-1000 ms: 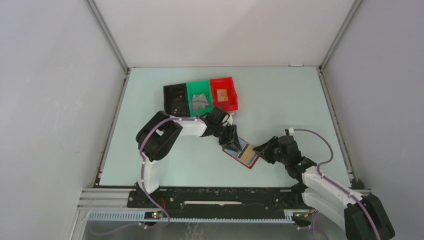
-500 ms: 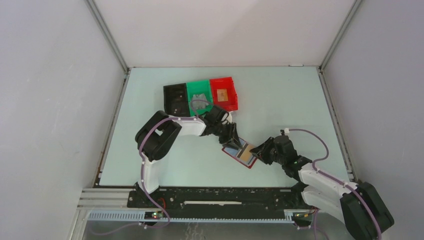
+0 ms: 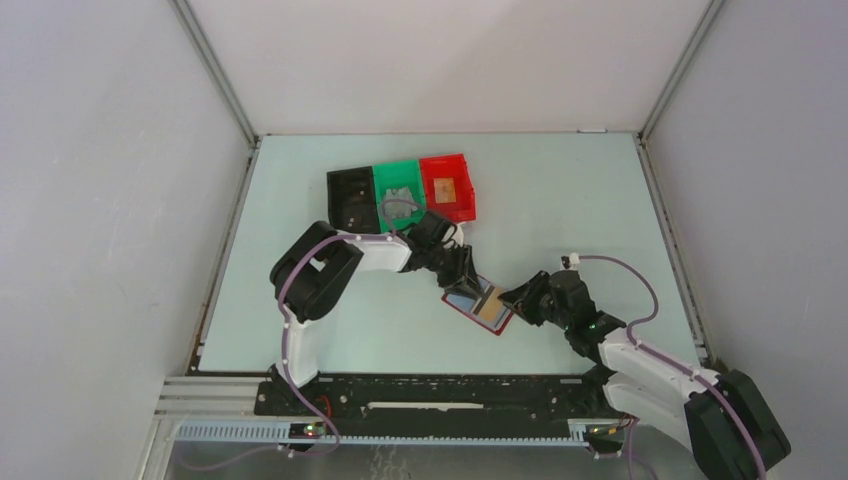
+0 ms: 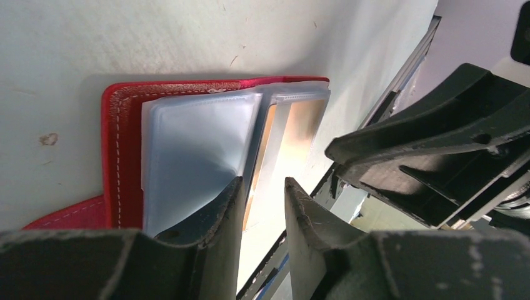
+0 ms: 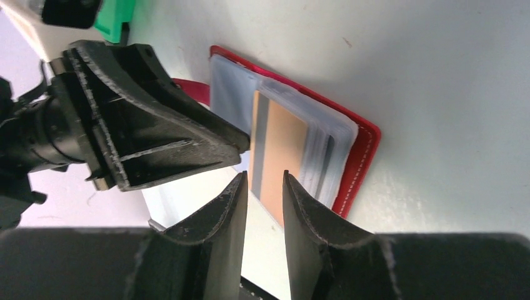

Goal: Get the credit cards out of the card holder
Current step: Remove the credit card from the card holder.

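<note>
The tan card (image 5: pixel 284 156) is laid lengthwise toward the narrowly parted right claw (image 5: pixel 262 181), just beside it, while the card holder (image 5: pixel 362 150) is faced from opposite by the equally narrow left claw (image 4: pixel 262 184).

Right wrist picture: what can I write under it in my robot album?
Right gripper lines up on a tan card poking from the open red card holder, left gripper alongside.

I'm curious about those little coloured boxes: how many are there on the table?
3, side by side in a row: black bin at the left, green bin in the middle, red bin at the right. None seems hidden.
</note>
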{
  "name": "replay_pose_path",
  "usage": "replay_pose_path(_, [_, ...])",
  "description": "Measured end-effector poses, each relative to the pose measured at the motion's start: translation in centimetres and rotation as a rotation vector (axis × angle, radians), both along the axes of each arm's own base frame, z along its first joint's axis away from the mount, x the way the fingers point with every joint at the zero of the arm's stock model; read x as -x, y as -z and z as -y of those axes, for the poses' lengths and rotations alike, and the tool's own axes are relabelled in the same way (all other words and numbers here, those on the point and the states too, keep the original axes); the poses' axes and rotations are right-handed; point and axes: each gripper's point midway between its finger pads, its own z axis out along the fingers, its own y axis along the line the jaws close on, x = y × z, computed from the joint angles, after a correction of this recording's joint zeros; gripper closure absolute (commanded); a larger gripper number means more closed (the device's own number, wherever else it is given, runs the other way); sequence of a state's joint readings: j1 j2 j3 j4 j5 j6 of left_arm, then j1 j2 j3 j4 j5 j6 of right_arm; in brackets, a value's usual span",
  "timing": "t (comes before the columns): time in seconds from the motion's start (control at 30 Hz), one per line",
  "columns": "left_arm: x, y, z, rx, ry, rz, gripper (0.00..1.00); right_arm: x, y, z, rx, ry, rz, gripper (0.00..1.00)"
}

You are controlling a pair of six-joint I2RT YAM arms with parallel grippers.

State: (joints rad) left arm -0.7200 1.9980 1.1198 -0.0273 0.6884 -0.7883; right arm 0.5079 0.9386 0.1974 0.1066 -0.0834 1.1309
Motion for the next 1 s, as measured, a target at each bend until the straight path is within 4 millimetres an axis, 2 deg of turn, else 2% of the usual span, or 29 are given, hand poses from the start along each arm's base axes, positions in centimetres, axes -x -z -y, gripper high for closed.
replay_pose_path(0.17, [0.0,0.2,-0.2,-0.003,-0.005,-0.005,0.65,-0.1,-0.9,-0.2,-0.014,-0.001,0.032,0.64])
replay_pose_path(0.4, [0.0,0.2,-0.2,-0.003,-0.008,-0.011,0.65,0.2,0.8,-0.3,0.010,-0.013,-0.023,0.65])
replay_pose_path(0.53, [0.1,0.1,-0.2,-0.002,-0.006,-0.013,0.65,-0.1,0.9,-0.9,-0.001,-0.025,-0.016,0.65])
replay_pose_path(1.0, [-0.1,0.5,-0.6,0.001,-0.027,-0.025,0.79,-0.4,1.0,-1.2,-0.006,-0.026,-0.008,0.65])
